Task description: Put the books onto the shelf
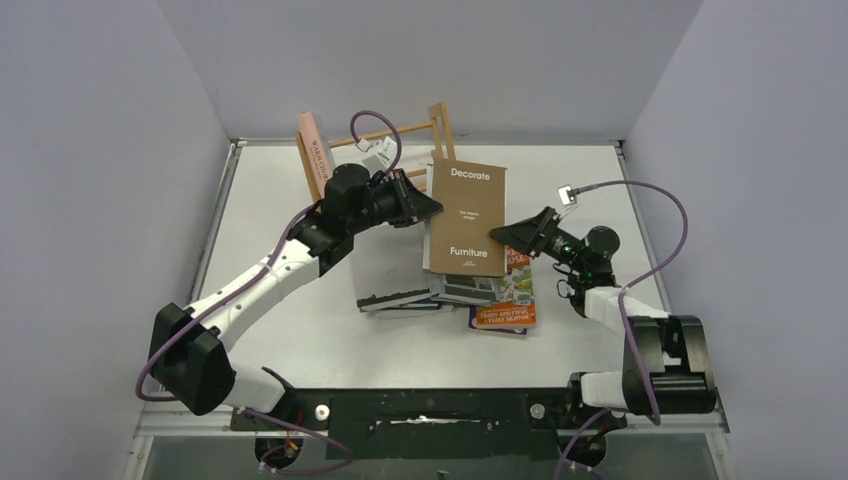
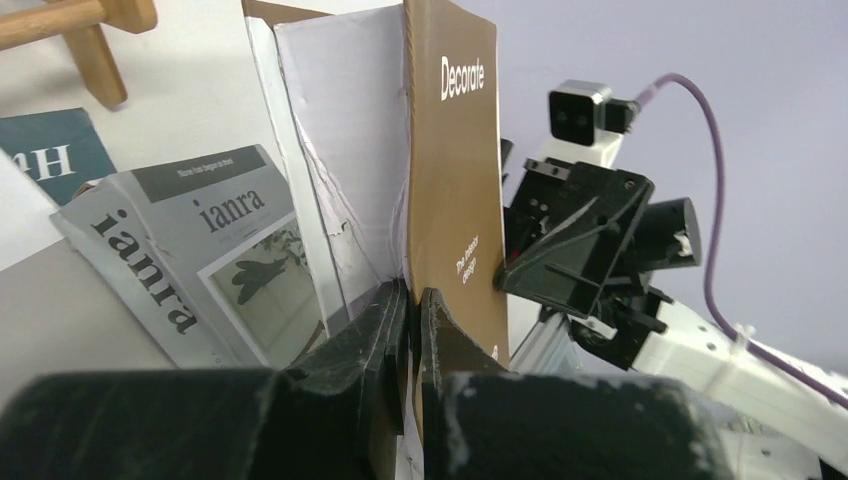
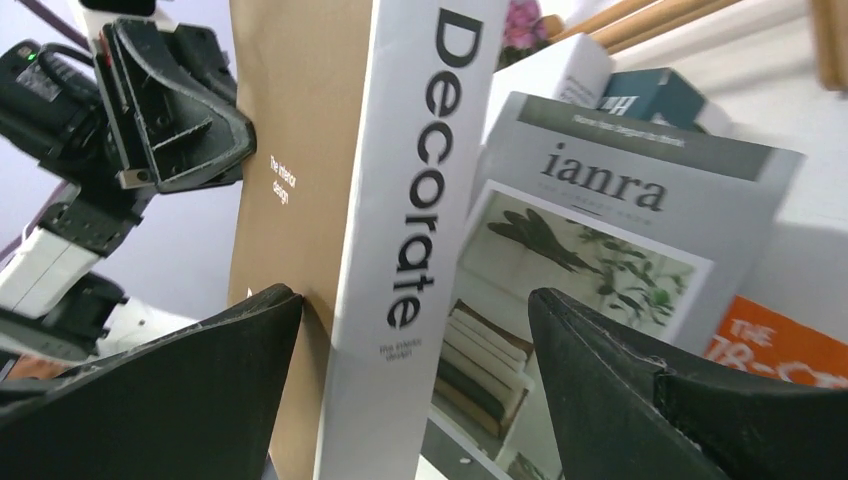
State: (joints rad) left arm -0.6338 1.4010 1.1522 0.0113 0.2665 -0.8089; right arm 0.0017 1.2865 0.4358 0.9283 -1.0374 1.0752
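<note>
Left gripper (image 1: 428, 205), seen from above, is clamped on the left edge of the brown Decorate book (image 1: 467, 215); the right gripper (image 1: 497, 236) stands wide at the book's right edge, gripping nothing; the book's long axis runs away from the arm bases toward the shelf (image 1: 440, 125), which lies just beyond its far end, with the pink book (image 1: 315, 150) standing at the shelf's left end; the left arm is the nearer to the shelf; the remaining books lie in a stack (image 1: 400, 298) beneath.

From the left wrist, the fingers (image 2: 385, 320) pinch the brown cover, which rises straight up from them; the grey ianra book (image 2: 190, 260) lies to one side, the right gripper just across the cover.

From the right wrist, the white spine (image 3: 410, 230) stands between the spread fingers (image 3: 600, 370), one appearing to touch the brown cover; closing, I judge, would take the book across its thickness.
</note>
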